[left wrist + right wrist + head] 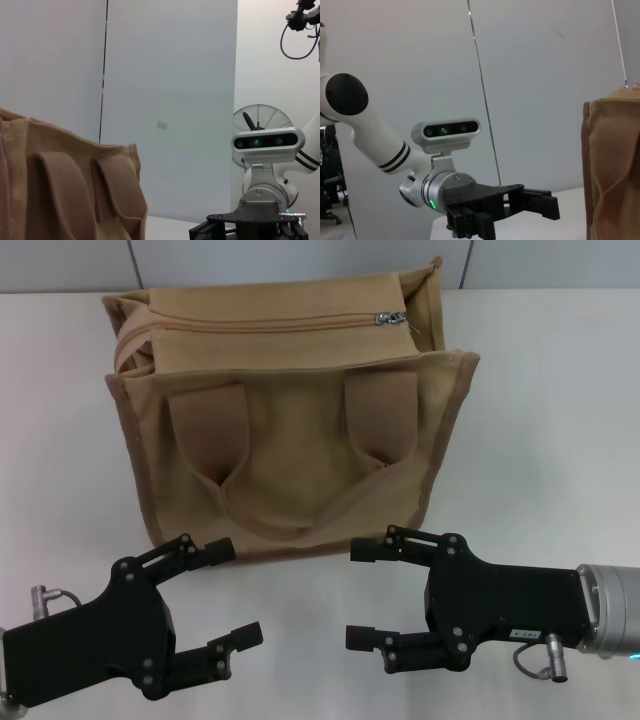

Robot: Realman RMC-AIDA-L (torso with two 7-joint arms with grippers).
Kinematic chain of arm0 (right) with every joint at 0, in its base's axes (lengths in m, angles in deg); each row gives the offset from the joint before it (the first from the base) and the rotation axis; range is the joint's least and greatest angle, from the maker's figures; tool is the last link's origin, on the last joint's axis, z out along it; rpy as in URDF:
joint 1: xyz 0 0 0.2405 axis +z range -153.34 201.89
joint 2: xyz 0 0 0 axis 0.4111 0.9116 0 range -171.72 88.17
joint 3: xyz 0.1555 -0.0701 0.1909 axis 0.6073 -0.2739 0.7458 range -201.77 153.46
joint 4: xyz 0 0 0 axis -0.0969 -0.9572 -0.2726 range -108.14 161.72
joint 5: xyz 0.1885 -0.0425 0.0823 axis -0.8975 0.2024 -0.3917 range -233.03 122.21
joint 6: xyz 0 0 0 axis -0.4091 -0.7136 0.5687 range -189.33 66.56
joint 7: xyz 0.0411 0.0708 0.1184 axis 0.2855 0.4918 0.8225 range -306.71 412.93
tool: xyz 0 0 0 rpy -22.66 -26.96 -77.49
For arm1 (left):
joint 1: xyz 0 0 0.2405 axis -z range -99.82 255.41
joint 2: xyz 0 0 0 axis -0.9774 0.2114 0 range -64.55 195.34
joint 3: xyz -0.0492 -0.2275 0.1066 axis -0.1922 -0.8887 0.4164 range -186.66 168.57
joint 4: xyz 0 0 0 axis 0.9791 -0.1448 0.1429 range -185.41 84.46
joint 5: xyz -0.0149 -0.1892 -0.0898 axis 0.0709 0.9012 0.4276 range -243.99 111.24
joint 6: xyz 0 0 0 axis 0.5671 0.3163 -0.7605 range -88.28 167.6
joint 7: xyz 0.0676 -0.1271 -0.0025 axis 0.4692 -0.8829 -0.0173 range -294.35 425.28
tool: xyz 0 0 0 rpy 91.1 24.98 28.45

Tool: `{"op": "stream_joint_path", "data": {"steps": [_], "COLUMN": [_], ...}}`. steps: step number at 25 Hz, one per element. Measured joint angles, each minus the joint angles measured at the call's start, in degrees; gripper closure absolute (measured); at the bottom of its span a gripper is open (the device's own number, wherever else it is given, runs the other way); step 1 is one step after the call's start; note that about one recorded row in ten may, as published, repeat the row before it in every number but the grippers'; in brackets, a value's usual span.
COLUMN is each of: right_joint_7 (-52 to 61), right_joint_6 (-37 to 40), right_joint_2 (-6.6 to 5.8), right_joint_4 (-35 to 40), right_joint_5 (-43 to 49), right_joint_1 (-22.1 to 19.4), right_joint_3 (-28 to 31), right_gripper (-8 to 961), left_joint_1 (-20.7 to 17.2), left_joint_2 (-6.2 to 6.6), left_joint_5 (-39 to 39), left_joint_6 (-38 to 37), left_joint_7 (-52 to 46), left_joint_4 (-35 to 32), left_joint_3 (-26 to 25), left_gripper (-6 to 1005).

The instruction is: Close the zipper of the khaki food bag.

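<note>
Two black robot grippers hover low over a white tabletop (560, 440) in front of a khaki canvas food bag with two flat carry handles (290, 410), which stands upright at the middle of the table, just beyond them. The left gripper (225, 590) sits near the bag's lower left corner and the right gripper (365, 592) near its lower right, each with its jaws spread apart and holding nothing, fingers turned inward toward one another. Neither touches the bag. Along the bag's top panel the zipper line (260, 324) appears drawn shut across its length, and the small metal zipper pull (391, 316) rests at the end on the robot's right, by the bag's back corner; whether the last stretch past the pull is sealed cannot be told from here. The bag thus seems to lie as the task asks. The arms' position, level and clear of the fabric, would suit either a stance ahead of a reach or a withdrawal once the pull has run home. A desk fan (257, 120) stands in the background.
</note>
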Motion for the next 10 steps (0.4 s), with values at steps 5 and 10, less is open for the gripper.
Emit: {"op": "stream_joint_path", "data": {"steps": [5, 10], "right_joint_7": [0.0, -0.1], "right_joint_6": [0.0, 0.0], "right_joint_2": [0.03, 0.03], "right_joint_4": [-0.4, -0.7], "right_joint_5": [-0.6, -0.6], "right_joint_1": [-0.1, -0.1], "right_joint_3": [0.0, 0.0], "right_gripper": [118, 118], "left_joint_1": [-0.2, -0.4], "left_joint_2": [0.01, 0.02], "left_joint_5": [0.0, 0.0], "left_joint_6": [0.1, 0.1], "left_joint_7": [0.0, 0.0], "left_joint_4": [0.3, 0.5], "left_joint_3": [0.0, 0.0], "left_gripper": [188, 188]}}
